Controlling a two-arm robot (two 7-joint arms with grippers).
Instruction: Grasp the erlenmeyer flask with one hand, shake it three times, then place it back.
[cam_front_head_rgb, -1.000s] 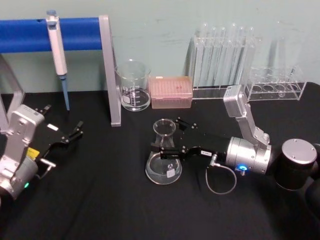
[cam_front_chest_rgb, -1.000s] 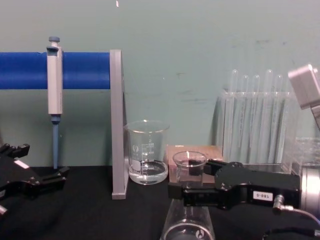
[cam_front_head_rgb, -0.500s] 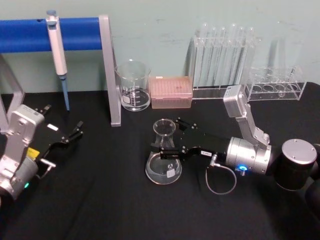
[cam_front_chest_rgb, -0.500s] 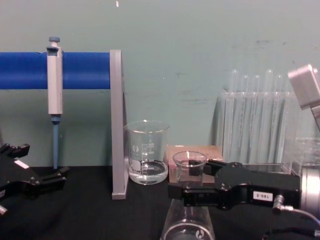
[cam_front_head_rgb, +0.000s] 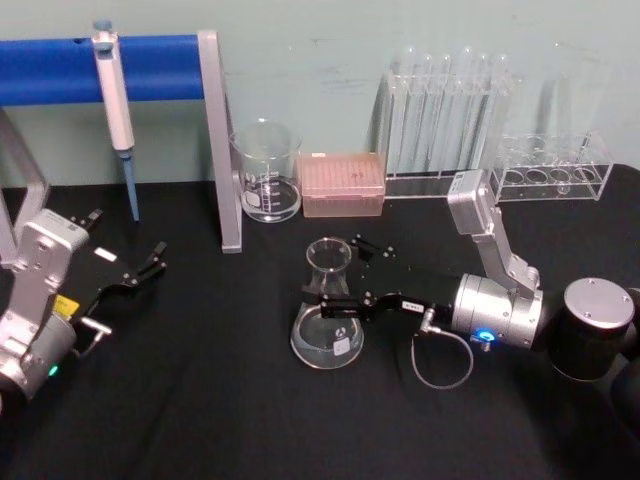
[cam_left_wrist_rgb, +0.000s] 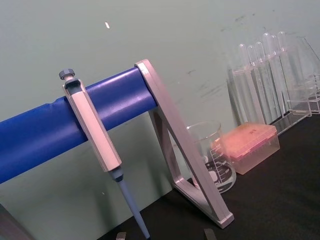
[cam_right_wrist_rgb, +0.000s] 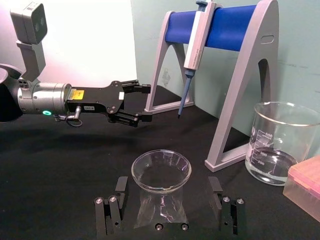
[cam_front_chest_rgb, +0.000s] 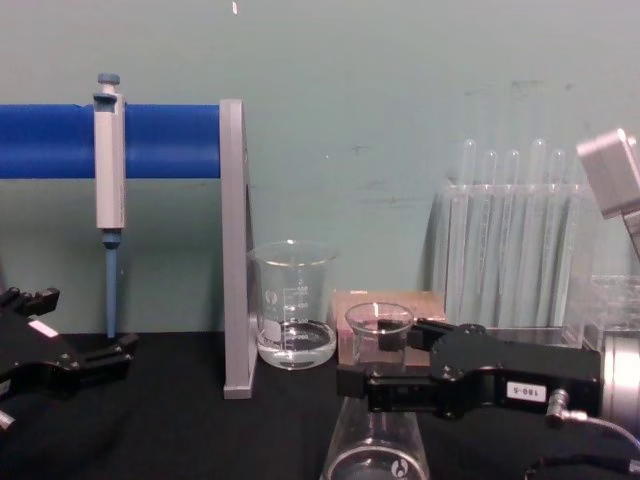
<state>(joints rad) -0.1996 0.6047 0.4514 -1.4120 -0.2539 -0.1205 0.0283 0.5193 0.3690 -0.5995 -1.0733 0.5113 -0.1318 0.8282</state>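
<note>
The flask (cam_front_head_rgb: 326, 320) stands upright on the black table, in front of the beaker (cam_front_head_rgb: 266, 172) and a bit to its right. The right gripper (cam_front_head_rgb: 337, 276) comes in sideways from the right, so it's way nearer than the left gripper (cam_right_wrist_rgb: 145, 104), which sits open and idle well off to the beaker's left.

The right one is open with nothing in it. In the wrist view its fingers (cam_right_wrist_rgb: 120, 192) straddle the neck with a visible gap on each side, so no contact yet as far as I can tell. The flask's long axis is vertical and the jaws sit level across it, so I'd say all that's left is closing straight in on the neck.

Hard bits: the chest view cuts off the flask's base, the gripper body covers part of the neck there, and I can't tell if there's any liquid in it.
</note>
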